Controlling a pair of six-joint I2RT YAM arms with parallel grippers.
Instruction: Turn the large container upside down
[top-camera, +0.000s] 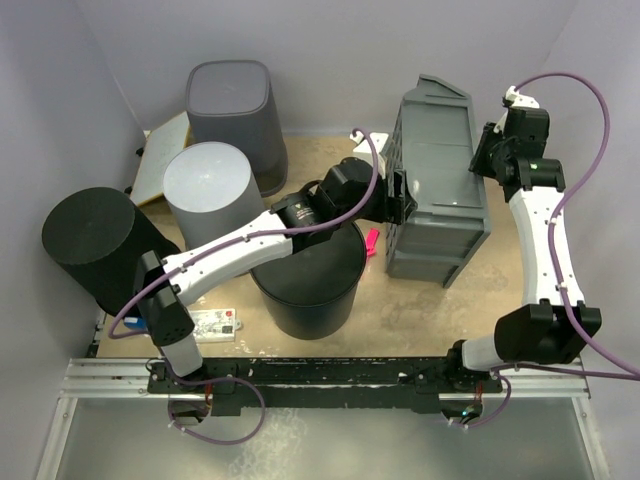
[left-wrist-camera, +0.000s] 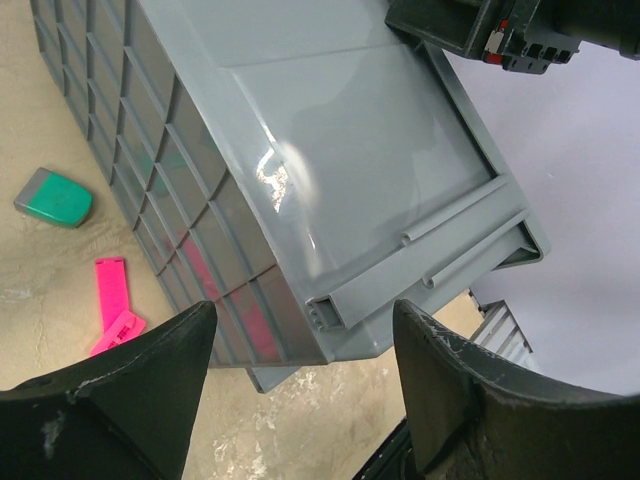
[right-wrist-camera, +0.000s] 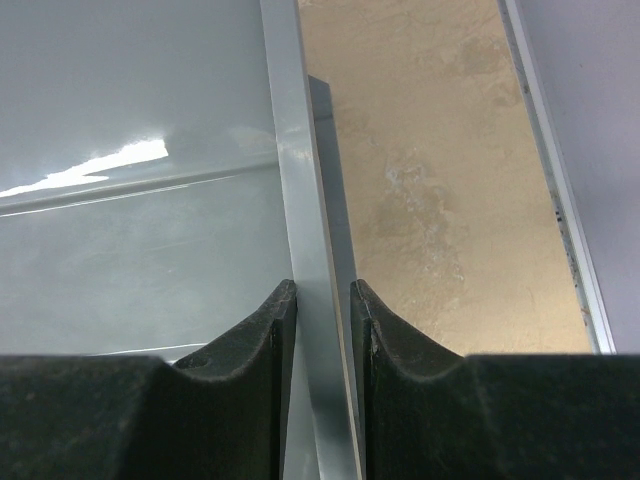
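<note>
Now right jaws clench the large container (top-camera: 440, 170) rim, left jaws gaping alongside.

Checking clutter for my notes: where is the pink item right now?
In the top view, the pink item lies on the table just right of centre, between the black bucket and the grey crate's left wall.

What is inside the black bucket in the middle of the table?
In the black bucket only its dark inner wall and bottom show; no object is visible. The left arm crosses above its far rim and hides that part.
</note>
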